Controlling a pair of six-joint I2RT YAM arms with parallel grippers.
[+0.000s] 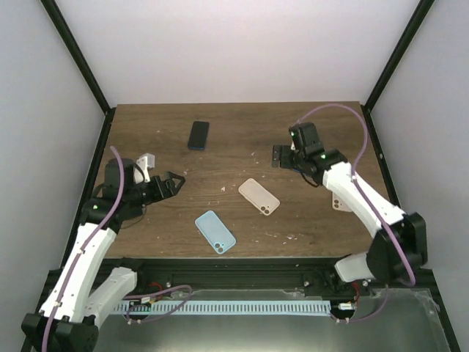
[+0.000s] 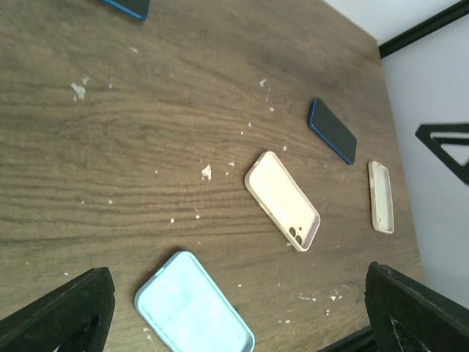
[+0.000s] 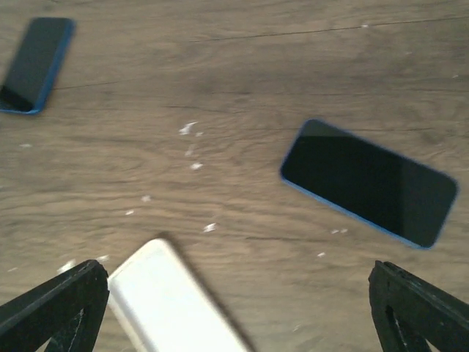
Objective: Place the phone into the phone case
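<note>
A dark phone with a blue rim [image 1: 198, 135] lies at the back middle of the table; it also shows in the right wrist view [image 3: 35, 64] and the left wrist view [image 2: 128, 6]. A second such phone [image 3: 368, 182] lies below my right gripper [image 3: 234, 312], ahead and to the right of the jaws, and shows in the left wrist view [image 2: 332, 130]. A cream case [image 1: 259, 196] lies open side up mid-table. A light blue case [image 1: 215, 232] lies near the front edge, just ahead of my left gripper [image 2: 238, 312]. Both grippers [image 1: 174, 182] [image 1: 284, 156] are open, empty and above the table.
A second cream case [image 1: 341, 203] lies at the right, partly under my right arm; it also shows in the left wrist view [image 2: 381, 196]. White crumbs are scattered over the wooden table [image 1: 242, 121]. Black frame posts stand at the back corners.
</note>
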